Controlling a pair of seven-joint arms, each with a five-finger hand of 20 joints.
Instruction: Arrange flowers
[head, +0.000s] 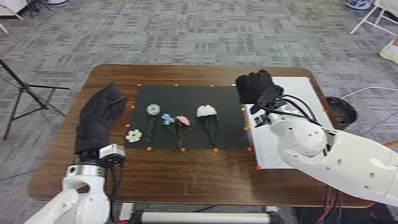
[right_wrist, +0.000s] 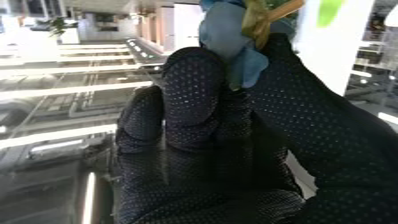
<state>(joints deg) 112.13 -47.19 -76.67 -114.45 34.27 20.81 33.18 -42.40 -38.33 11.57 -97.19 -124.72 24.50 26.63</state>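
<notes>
While brown surface (head: 187, 182) carries the layout, black mat (head: 187, 95) sits mid, white sheet (head: 269, 145) just right of it. Left hand (head: 99, 117) over surface's left side, fingers loosely extended. Right hand (head: 255, 87) by mat's far right corner, thumb and fingers clamped on blue flower (right_wrist: 222, 32). On mat: white flower (head: 206, 111) right of the others, teal flower (head: 153, 109), light-blue flower (head: 167, 119), pink flower (head: 182, 120), cream flower (head: 133, 135) near left corner.

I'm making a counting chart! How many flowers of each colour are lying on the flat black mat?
Round teal flower: 1
Small blue flower: 1
Small pink flower: 1
White flowers, a small round one and a big ruffled one: 2
Total: 5
</notes>
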